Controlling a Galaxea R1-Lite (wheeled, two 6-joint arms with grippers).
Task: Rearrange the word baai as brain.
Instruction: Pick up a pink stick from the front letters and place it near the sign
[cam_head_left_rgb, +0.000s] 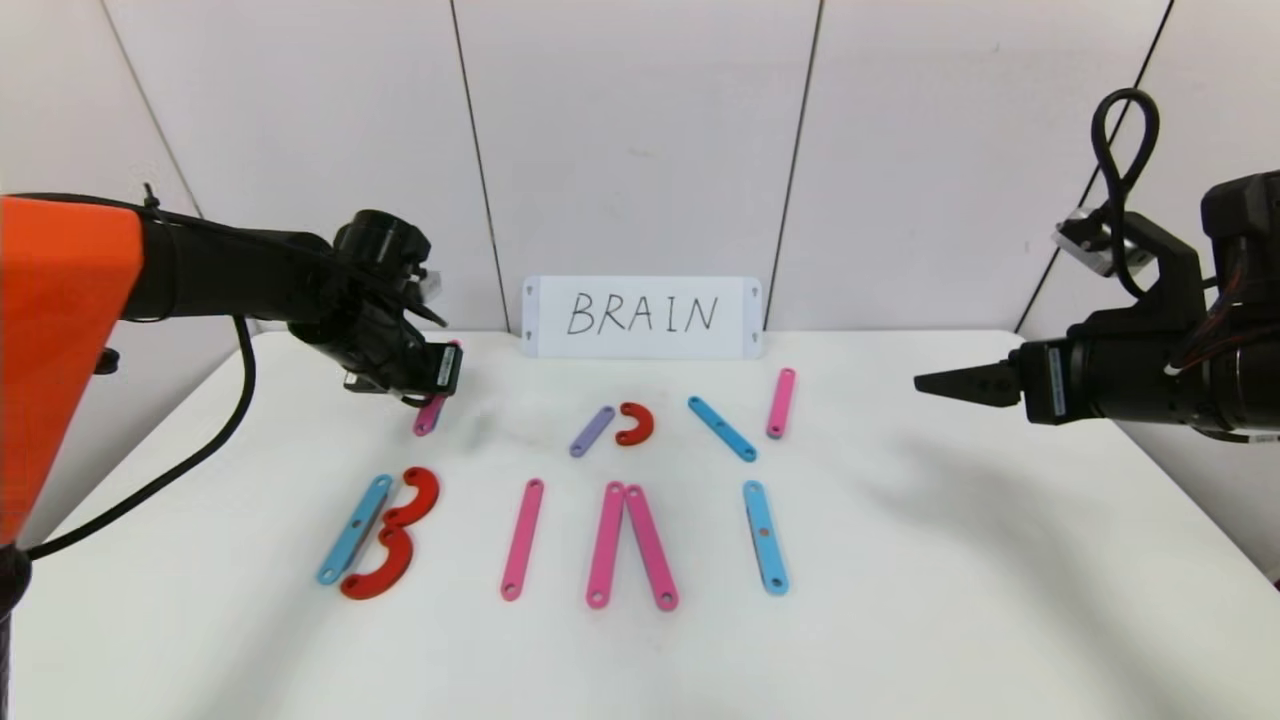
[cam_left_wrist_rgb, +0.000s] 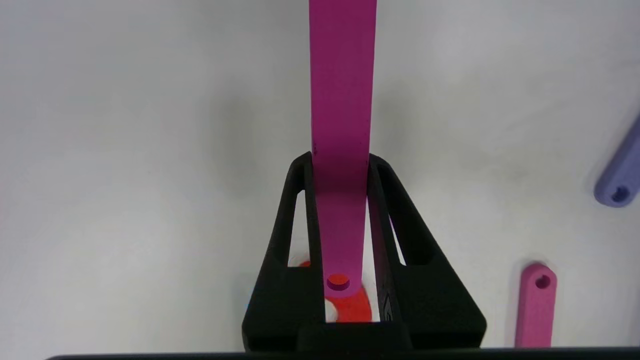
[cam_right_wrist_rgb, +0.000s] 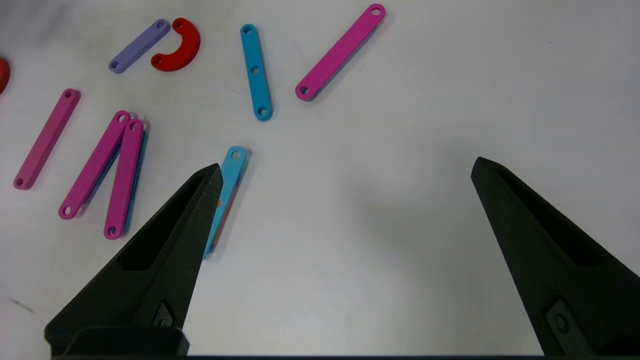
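Note:
My left gripper (cam_head_left_rgb: 437, 385) hangs over the table's back left, shut on a pink bar (cam_left_wrist_rgb: 342, 100) that sticks out past its fingertips. Below it, a blue bar (cam_head_left_rgb: 354, 528) with two red arcs (cam_head_left_rgb: 415, 497) forms a B. In the same front row lie a single pink bar (cam_head_left_rgb: 522, 538), two pink bars (cam_head_left_rgb: 606, 543) leaning together like an A without a crossbar, and a blue bar (cam_head_left_rgb: 765, 537). Behind them lie a purple bar (cam_head_left_rgb: 592, 431), a red arc (cam_head_left_rgb: 636, 424), a blue bar (cam_head_left_rgb: 721, 428) and a pink bar (cam_head_left_rgb: 781, 403). My right gripper (cam_head_left_rgb: 930, 383) hovers open at the right, holding nothing.
A white card (cam_head_left_rgb: 642, 316) reading BRAIN stands against the back wall. The table's right part under the right gripper (cam_right_wrist_rgb: 347, 165) is bare white surface. The left wrist view shows a purple bar end (cam_left_wrist_rgb: 620, 175) and a pink bar end (cam_left_wrist_rgb: 536, 305) at the side.

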